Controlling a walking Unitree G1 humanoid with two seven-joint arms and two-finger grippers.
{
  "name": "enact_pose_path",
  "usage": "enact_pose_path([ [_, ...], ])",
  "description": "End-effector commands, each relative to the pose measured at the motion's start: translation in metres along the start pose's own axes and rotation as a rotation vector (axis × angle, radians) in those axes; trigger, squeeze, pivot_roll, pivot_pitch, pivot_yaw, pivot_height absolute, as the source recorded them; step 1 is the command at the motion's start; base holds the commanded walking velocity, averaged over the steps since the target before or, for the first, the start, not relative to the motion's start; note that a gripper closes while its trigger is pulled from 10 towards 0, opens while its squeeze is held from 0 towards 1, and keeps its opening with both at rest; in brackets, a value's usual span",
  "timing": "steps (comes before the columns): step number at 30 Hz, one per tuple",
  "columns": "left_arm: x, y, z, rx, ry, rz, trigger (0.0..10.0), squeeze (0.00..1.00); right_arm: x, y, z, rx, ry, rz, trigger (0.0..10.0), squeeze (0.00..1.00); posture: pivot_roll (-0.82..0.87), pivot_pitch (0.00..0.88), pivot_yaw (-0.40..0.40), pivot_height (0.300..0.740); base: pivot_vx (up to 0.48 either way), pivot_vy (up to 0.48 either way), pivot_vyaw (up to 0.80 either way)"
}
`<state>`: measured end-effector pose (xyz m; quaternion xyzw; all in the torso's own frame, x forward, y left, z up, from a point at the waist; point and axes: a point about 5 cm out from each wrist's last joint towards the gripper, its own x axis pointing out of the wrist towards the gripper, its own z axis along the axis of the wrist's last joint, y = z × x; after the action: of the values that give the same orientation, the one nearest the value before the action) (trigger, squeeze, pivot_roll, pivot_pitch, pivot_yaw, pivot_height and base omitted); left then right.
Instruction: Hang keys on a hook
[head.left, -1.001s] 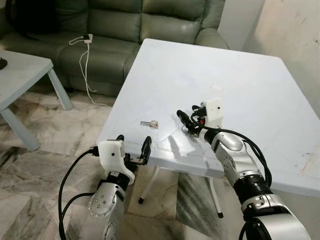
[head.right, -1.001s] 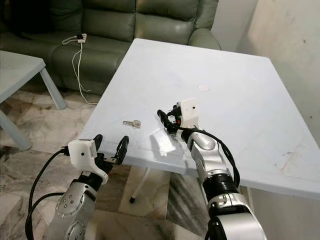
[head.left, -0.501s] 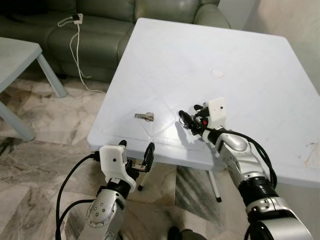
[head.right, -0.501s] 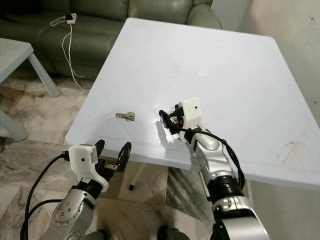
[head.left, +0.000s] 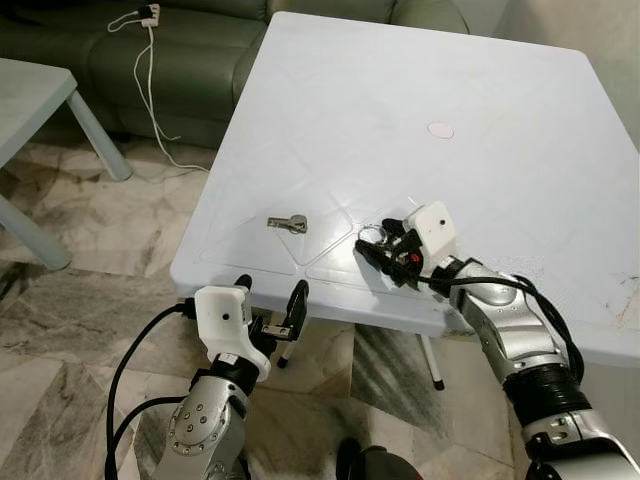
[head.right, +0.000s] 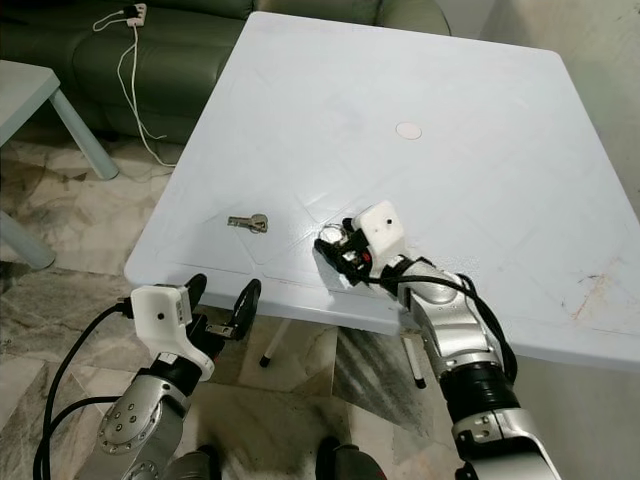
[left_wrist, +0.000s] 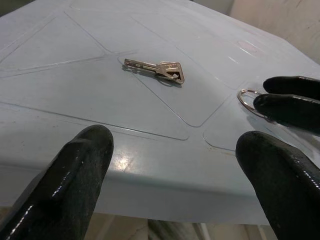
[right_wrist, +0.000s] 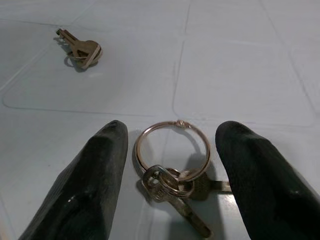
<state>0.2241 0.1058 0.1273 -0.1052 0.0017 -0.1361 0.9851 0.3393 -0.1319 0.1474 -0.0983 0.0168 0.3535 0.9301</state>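
From the left eye view, the right gripper (head.left: 383, 240) was down on the white table (head.left: 420, 90) near its front edge, its 2 black fingers spread apart on either side of a key ring (head.left: 371, 236) that lay flat on the surface. A single loose key (head.left: 288, 223) lay on the table to the robot's left of the ring, apart from it. The left gripper (head.left: 271, 297) was held just above table height at the table's front edge, fingers parted, with nothing between them. A small round mark (head.left: 440, 129) showed farther back on the tabletop, and a green sofa (head.left: 200, 40) with a white cable (head.left: 150, 60) stood behind the table.

The right eye view showed the same layout: the ring sat between the right claw's spread fingers near the front edge, and the left claw was held open at the edge.

In the left wrist view, the 2 left fingers (left_wrist: 75, 185) stood wide apart in front of the table's edge, touching nothing. The single key lay beyond them on the tabletop, and the right gripper's fingertips reached the ring at the side.

In the right wrist view, the right fingers (right_wrist: 95, 180) were open fairly wide with the ring and its bunch of keys (right_wrist: 172, 182) lying on the table between them. The ring lay close to both fingers, but I could not tell if either touched it.
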Motion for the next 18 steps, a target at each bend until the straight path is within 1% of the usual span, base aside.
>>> enact_pose_path([
  [1,-0.0019,0.0008,-0.0083,-0.006,0.051,0.018,10.0,0.00,-0.0039,-0.0006,0.0018,-0.008,-0.005,0.008,3.9,0.00,0.09,0.250,-0.120,0.740,0.000,0.000,0.00],
  [2,-0.0021,0.0010,-0.0084,-0.004,0.051,0.019,10.0,0.00,-0.0043,-0.0021,0.0023,-0.028,0.006,-0.004,3.0,0.00,0.09,0.248,-0.121,0.740,0.000,0.000,0.00],
  [3,-0.0022,0.0011,-0.0085,-0.004,0.051,0.021,10.0,0.00,-0.0049,-0.0022,0.0024,-0.027,0.007,-0.002,0.0,0.00,0.09,0.246,-0.122,0.740,0.000,0.000,0.00],
  [4,-0.0023,0.0012,-0.0085,-0.005,0.051,0.022,10.0,0.00,-0.0052,-0.0020,0.0022,-0.022,0.009,0.003,0.0,0.00,0.09,0.246,-0.122,0.740,0.000,0.000,0.00],
  [5,-0.0023,0.0012,-0.0083,-0.006,0.052,0.023,10.0,0.00,-0.0058,-0.0022,0.0029,-0.043,0.017,0.001,0.0,0.00,0.09,0.246,-0.123,0.740,0.000,0.000,0.00],
  [6,-0.0024,0.0013,-0.0083,-0.006,0.051,0.024,10.0,0.00,-0.0054,-0.0022,0.0022,-0.056,0.031,0.004,3.8,0.00,0.09,0.246,-0.123,0.740,0.000,0.000,0.00],
  [7,-0.0026,0.0014,-0.0084,-0.005,0.051,0.024,10.0,0.00,-0.0050,-0.0023,0.0013,-0.052,0.039,0.007,10.0,0.00,0.09,0.246,-0.123,0.740,0.000,0.000,0.00],
  [8,-0.0025,0.0014,-0.0085,-0.005,0.051,0.024,10.0,0.00,-0.0052,-0.0020,0.0022,-0.037,0.022,0.014,9.5,0.00,0.09,0.240,-0.125,0.740,0.000,0.000,0.00],
  [9,-0.0021,0.0013,-0.0084,-0.005,0.051,0.024,10.0,0.00,-0.0059,-0.0016,0.0033,-0.018,0.011,0.021,10.0,0.00,0.09,0.240,-0.125,0.740,0.000,0.000,0.00],
  [11,-0.0020,0.0010,-0.0082,-0.005,0.050,0.023,10.0,0.00,-0.0038,-0.0007,0.0003,-0.008,0.054,0.024,10.0,0.00,0.09,0.240,-0.125,0.740,0.000,0.000,0.00],
  [12,-0.0023,0.0005,-0.0087,-0.006,0.051,0.023,10.0,0.00,-0.0030,0.0005,0.0004,0.028,0.045,0.031,10.0,0.00,0.09,0.238,-0.128,0.740,0.000,0.000,0.00],
  [14,-0.0024,0.0005,-0.0089,-0.006,0.051,0.024,10.0,0.00,-0.0030,0.0009,0.0021,0.055,0.020,0.035,10.0,0.00,0.09,0.238,-0.128,0.740,0.000,0.000,0.00],
  [15,-0.0028,0.0000,-0.0091,-0.006,0.052,0.023,10.0,0.00,-0.0025,-0.0007,0.0031,0.065,0.012,0.012,10.0,1.00,0.10,0.237,-0.129,0.740,0.000,0.000,0.00],
  [17,-0.0031,-0.0002,-0.0095,-0.007,0.053,0.026,10.0,0.00,-0.0015,-0.0022,0.0042,0.070,0.005,-0.009,10.0,1.00,0.10,0.237,-0.130,0.740,0.000,0.000,0.00],
  [18,-0.0037,-0.0006,-0.0099,-0.009,0.053,0.026,10.0,0.00,-0.0012,-0.0013,0.0039,0.081,0.012,0.001,10.0,1.00,0.10,0.236,-0.130,0.740,0.000,0.000,0.00],
])
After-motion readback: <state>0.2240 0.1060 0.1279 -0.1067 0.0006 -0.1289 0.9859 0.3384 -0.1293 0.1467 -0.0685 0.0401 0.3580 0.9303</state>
